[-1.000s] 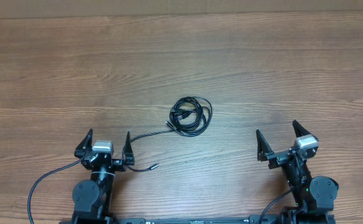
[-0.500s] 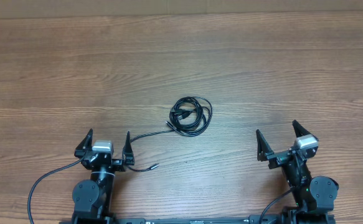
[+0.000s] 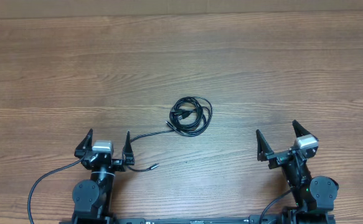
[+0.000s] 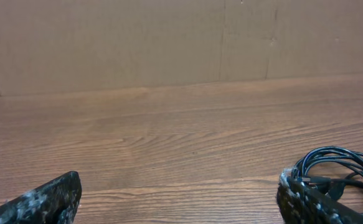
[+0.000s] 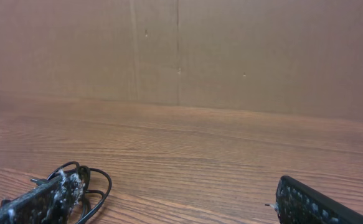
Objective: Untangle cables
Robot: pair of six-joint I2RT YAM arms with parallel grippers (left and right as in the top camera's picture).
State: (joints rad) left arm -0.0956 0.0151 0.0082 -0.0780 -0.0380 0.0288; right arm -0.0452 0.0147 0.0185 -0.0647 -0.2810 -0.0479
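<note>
The brown wood-grain tabletop (image 3: 262, 62) fills the overhead view. Its far edge meets a plain tan cardboard wall (image 4: 169, 37). The far half, both side edges and the far corners are bare wood, so there is open room on every side of the bundle.

The black left gripper (image 3: 108, 134) sits by the near edge, left of centre. Its jaws are spread wide and hold nothing. The black right gripper (image 3: 276, 128) sits by the near edge on the right, also spread wide with nothing between its fingers. A broad strip of bare wood separates the two.

The thin black cables (image 3: 190, 116) lie in a small tangled coil about midway between the side edges, roughly halfway from the near edge to the far edge. The coil is closer to the left gripper than to the right. One strand trails from the coil toward the near-left and ends just beside the left gripper's inner finger (image 3: 127, 142). A short silver-tipped plug end (image 3: 155, 166) lies near that finger, closer to the near edge.

In the left wrist view the coil (image 4: 343, 165) shows just past the right-hand finger (image 4: 312, 202).

Compared with the earlier frames, nothing has moved: the arms, jaws and cables are as they were.
</note>
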